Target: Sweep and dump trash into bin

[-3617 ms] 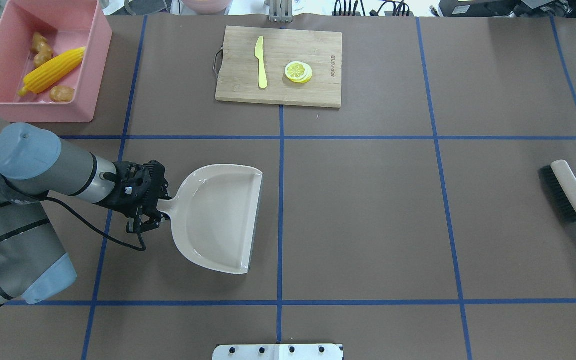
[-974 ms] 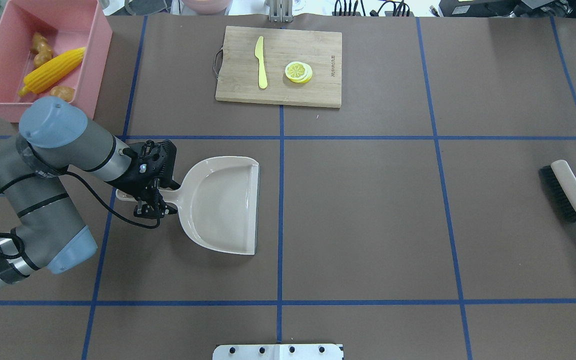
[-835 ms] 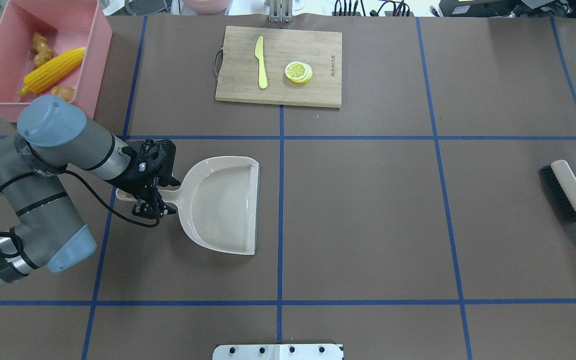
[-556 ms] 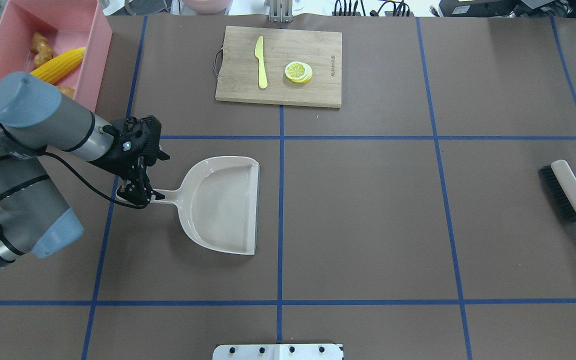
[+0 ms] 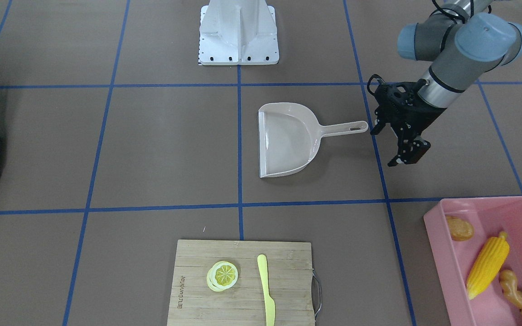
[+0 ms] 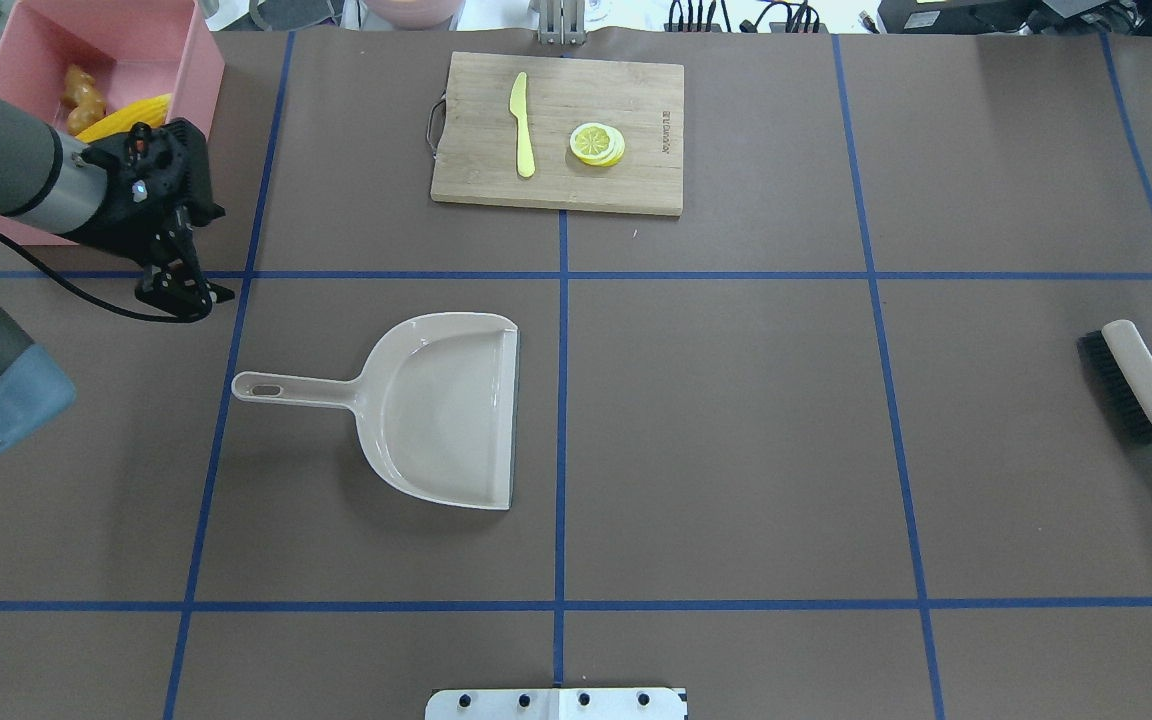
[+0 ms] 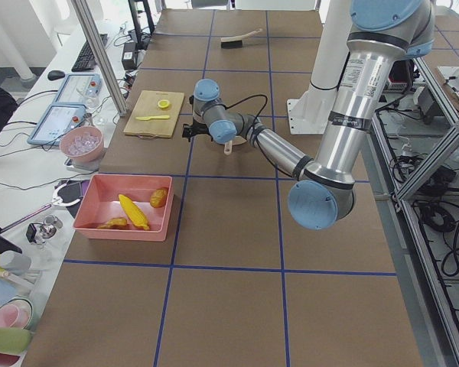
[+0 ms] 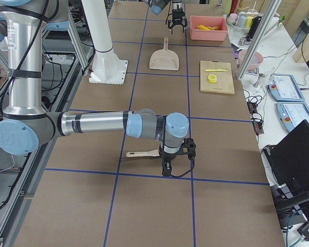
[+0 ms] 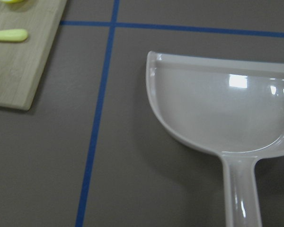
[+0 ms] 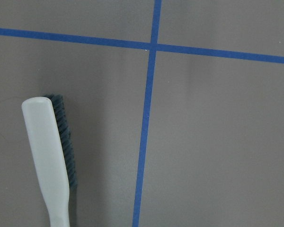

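The trash lies in the pink bin: a yellow corn cob, a tan ginger root and a brown-orange lump. The beige dustpan rests flat and empty on the table, with nothing holding its handle. My left gripper hangs open in the air between the bin and the dustpan handle, holding nothing. My right gripper shows only in the exterior right view, beside the brush. It is open.
A wooden cutting board with a yellow knife and a lemon slice lies at the far middle. The brush lies on the table at the right edge. The robot's white base stands at the near edge.
The left gripper set the dustpan down flat, let go of its handle, then rose and pulled back toward the bin. The dustpan and brush stay put.
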